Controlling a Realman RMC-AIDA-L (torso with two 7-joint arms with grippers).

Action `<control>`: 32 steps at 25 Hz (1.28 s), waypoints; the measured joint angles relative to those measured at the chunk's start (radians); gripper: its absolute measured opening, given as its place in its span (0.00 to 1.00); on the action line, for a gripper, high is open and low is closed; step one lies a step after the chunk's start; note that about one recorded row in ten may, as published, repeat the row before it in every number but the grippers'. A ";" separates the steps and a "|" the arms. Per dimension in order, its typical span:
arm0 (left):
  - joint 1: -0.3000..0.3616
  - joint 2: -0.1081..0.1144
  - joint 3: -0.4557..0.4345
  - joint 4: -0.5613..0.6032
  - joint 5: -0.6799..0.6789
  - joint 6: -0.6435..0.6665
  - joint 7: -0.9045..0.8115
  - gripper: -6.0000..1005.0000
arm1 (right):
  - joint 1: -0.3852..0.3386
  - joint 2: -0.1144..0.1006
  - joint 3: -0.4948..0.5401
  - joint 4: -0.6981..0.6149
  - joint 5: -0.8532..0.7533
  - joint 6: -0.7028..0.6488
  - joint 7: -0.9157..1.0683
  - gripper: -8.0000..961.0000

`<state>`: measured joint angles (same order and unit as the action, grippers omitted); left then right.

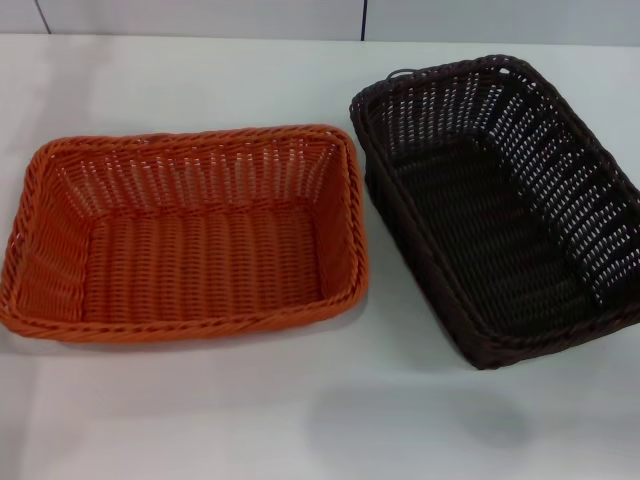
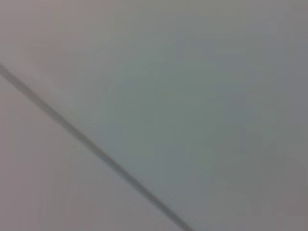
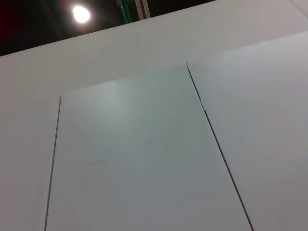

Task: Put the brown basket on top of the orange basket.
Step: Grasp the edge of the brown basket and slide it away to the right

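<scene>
The orange basket [image 1: 185, 235] sits on the white table [image 1: 300, 420] at the left of the head view, empty, open side up. The brown basket [image 1: 500, 200] sits beside it on the right, turned at an angle, also empty and upright, with a narrow gap between the two. Neither gripper shows in any view. The left wrist view shows only a blank pale panel with a dark seam [image 2: 91, 147]. The right wrist view shows white wall panels [image 3: 144, 159] and a ceiling lamp [image 3: 81, 14].
A white wall with panel seams [image 1: 363, 18] stands behind the table's far edge. The brown basket's right side reaches the edge of the head view. Bare table lies in front of both baskets.
</scene>
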<state>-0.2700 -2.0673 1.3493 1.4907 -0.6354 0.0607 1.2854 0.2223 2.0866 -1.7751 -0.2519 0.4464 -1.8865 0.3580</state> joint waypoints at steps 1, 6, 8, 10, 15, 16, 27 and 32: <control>0.013 0.000 0.021 -0.012 0.000 0.067 0.000 0.69 | -0.001 0.001 0.000 0.000 0.000 0.000 0.000 0.85; 0.075 0.004 0.124 -0.174 0.013 0.578 -0.127 0.76 | -0.006 0.003 -0.001 -0.003 0.002 -0.008 0.000 0.85; 0.088 0.006 0.137 -0.277 0.038 0.777 -0.279 0.76 | -0.005 0.003 -0.001 -0.008 0.002 -0.008 0.001 0.85; 0.097 0.007 0.134 -0.383 0.083 0.924 -0.474 0.76 | -0.005 0.002 -0.001 -0.013 0.001 -0.008 0.001 0.85; 0.087 0.010 0.064 -0.678 0.186 1.129 -0.904 0.76 | 0.002 0.000 -0.001 -0.015 0.001 -0.007 0.001 0.85; 0.070 0.010 0.041 -0.759 0.205 1.163 -0.973 0.76 | 0.002 0.000 -0.001 -0.015 0.001 -0.007 0.001 0.85; 0.016 0.010 -0.012 -1.006 0.237 1.198 -1.062 0.76 | 0.015 -0.003 -0.001 -0.031 0.000 -0.004 0.009 0.85; 0.016 0.010 -0.010 -1.031 0.238 1.199 -1.063 0.77 | 0.016 -0.004 -0.001 -0.032 0.000 -0.002 0.009 0.85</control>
<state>-0.2541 -2.0570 1.3392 0.4596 -0.3977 1.2592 0.2221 0.2379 2.0831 -1.7762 -0.2837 0.4462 -1.8884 0.3669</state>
